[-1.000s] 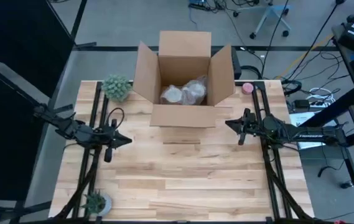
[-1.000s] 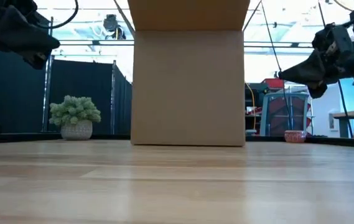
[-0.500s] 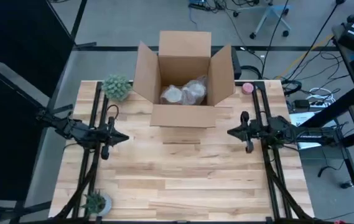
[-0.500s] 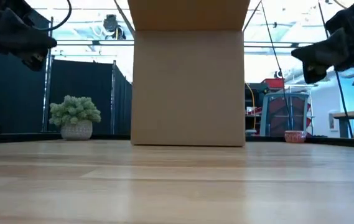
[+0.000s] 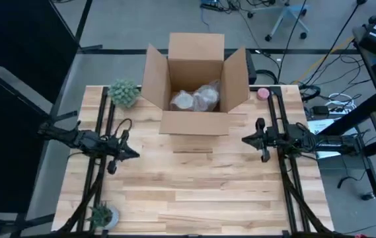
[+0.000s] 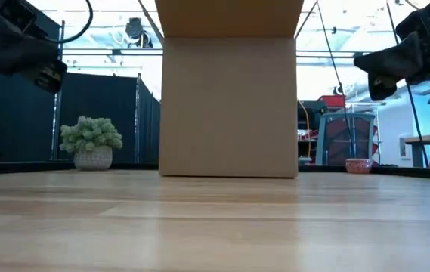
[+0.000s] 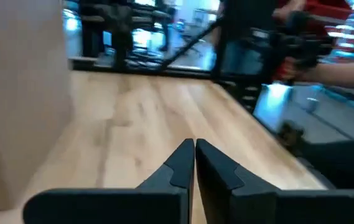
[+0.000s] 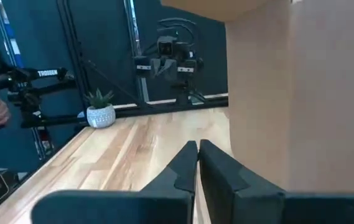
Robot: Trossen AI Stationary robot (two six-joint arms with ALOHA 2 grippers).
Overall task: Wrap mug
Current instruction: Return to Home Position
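An open cardboard box (image 5: 197, 86) stands at the table's far middle, with two pale crumpled bundles (image 5: 197, 99) lying on its floor. No bare mug shows in any view. My left gripper (image 5: 135, 153) hovers shut above the table's left part, pointing toward the right edge. In its wrist view the fingertips (image 7: 194, 144) meet over bare wood. My right gripper (image 5: 244, 139) hovers shut near the box's right front corner, pointing toward the left edge. Its wrist view shows it (image 8: 197, 146) beside the box wall (image 8: 301, 93). Neither holds anything.
A bushy plant in a white pot (image 5: 123, 92) stands at the far left, and a small potted plant (image 5: 102, 215) at the near left corner. A pink bowl (image 5: 262, 93) sits at the far right. Bare wood (image 5: 201, 185) lies in front of the box.
My right gripper has shifted a little toward the near edge, risen and turned about its wrist, then held still. My left gripper has drifted slightly toward the near edge and dipped. Both stayed shut. The box and its bundles have kept still.
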